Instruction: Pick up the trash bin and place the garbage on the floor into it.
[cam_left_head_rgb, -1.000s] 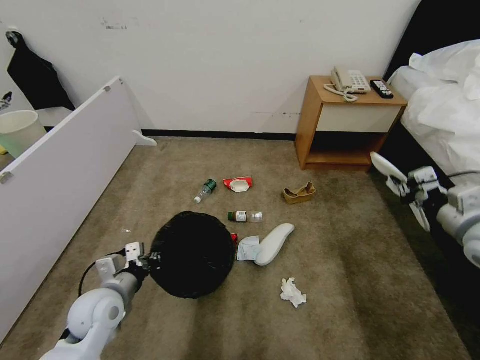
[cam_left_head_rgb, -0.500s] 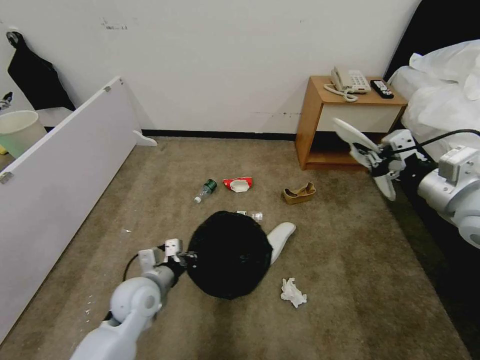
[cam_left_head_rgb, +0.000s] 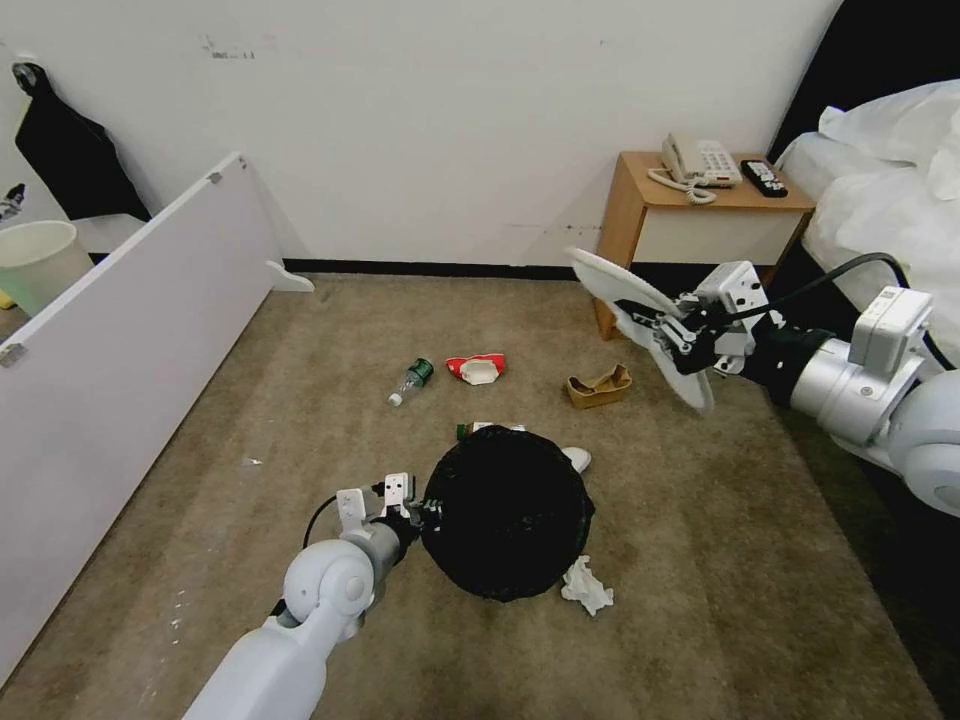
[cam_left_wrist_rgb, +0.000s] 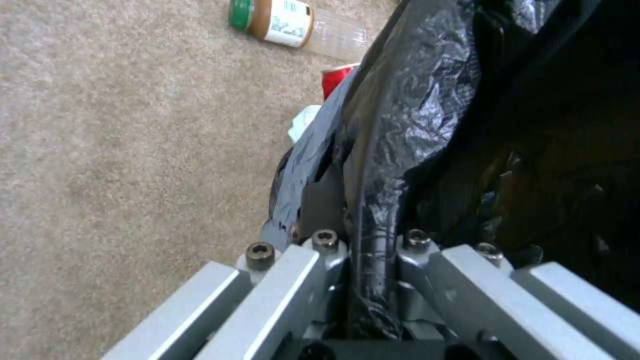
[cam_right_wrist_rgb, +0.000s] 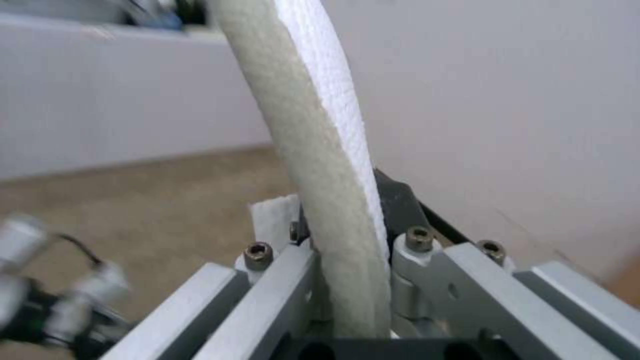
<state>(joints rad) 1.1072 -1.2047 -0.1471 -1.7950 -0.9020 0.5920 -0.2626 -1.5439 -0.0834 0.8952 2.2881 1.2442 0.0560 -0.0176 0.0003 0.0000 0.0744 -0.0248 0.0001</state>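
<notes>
1. Head view: the left tool (cam_left_head_rgb: 425, 512) pinches the bag-lined rim of the trash bin (cam_left_head_rgb: 505, 525), which is held with its dark mouth facing up toward the camera, above the middle of the floor (cam_left_head_rgb: 720, 560); whether its base touches the carpet I cannot tell
2. Left wrist view: the left tool's fingers (cam_left_wrist_rgb: 325, 248) are drawn narrow on a fold of black bag and rim between them, a grip at the edge that leaves the mouth free to take litter
3. Right tool (cam_left_head_rgb: 672, 335) is clamped on a white slipper (cam_left_head_rgb: 640, 320), carried high between the nightstand (cam_left_head_rgb: 700, 245) and the bin; in the right wrist view the sole (cam_right_wrist_rgb: 320, 150) stands on edge between the closed fingers, probably so it can drop in lengthwise
4. Bin and slipper are well apart, so the drop is not yet made
5. Litter on the floor: a green-labelled bottle (cam_left_head_rgb: 410, 381) and a red-and-white wrapper (cam_left_head_rgb: 476, 368) toward the wall, a brown paper bag (cam_left_head_rgb: 598, 387) near the nightstand, a labelled bottle (cam_left_head_rgb: 480, 429) just behind the bin, a second slipper's tip (cam_left_head_rgb: 576, 458) poking out beside it, and a crumpled tissue (cam_left_head_rgb: 586, 586) at the bin's near edge
6. My reading: bringing the bin in among the litter shortens each carry
</notes>
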